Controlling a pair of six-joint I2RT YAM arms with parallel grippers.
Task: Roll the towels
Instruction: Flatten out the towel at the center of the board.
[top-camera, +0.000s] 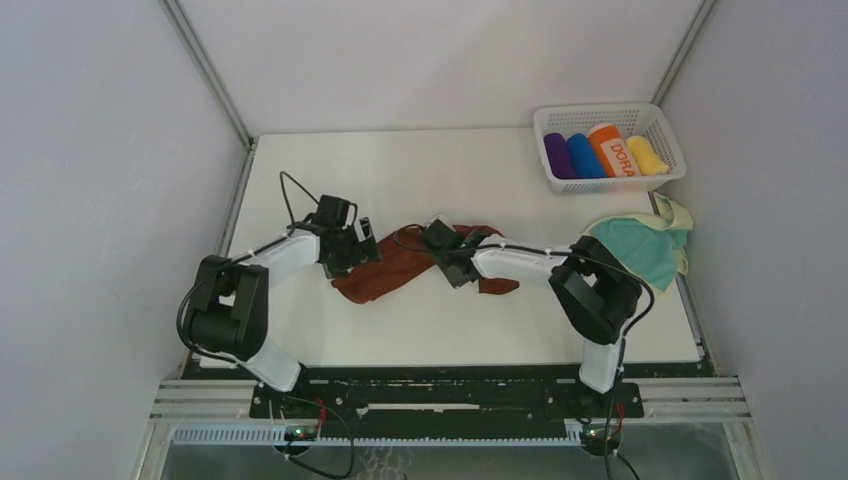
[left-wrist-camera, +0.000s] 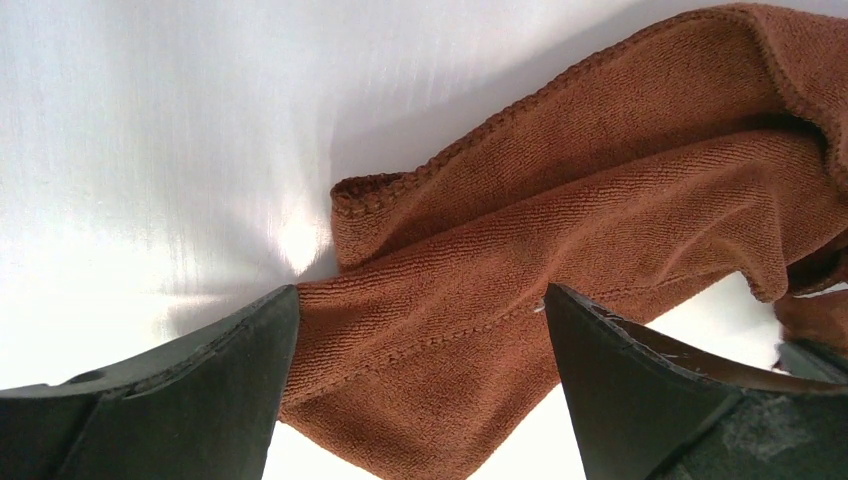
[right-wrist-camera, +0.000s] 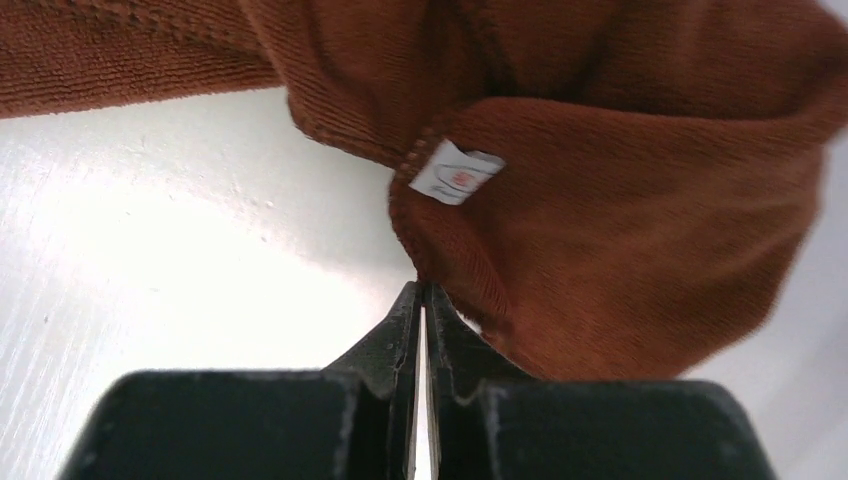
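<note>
**TASK STATUS: SOME TOWELS ROLLED, TWO STILL TO ROLL**

The rust-brown towel (top-camera: 395, 268) lies near the middle of the table (top-camera: 450, 170), bunched and creased. It is neither spread flat nor rolled.

The left gripper (left-wrist-camera: 420, 300) stands wide over the left end of this towel, with cloth showing between its fingers and nothing gripped.

The right gripper (right-wrist-camera: 422, 290) is fully closed. As far as the right wrist view shows, it pinches the hemmed edge of the towel close to the small white label (right-wrist-camera: 455, 172).

The teal towel (top-camera: 640, 250) lies crumpled at the right edge of the table, pale side partly showing, near the basket (top-camera: 612, 184) in the far right corner.

Judgement: no roll is formed on either towel. Remaining steps are to flatten and roll the rust-brown towel, then repeat for the teal towel.
</note>
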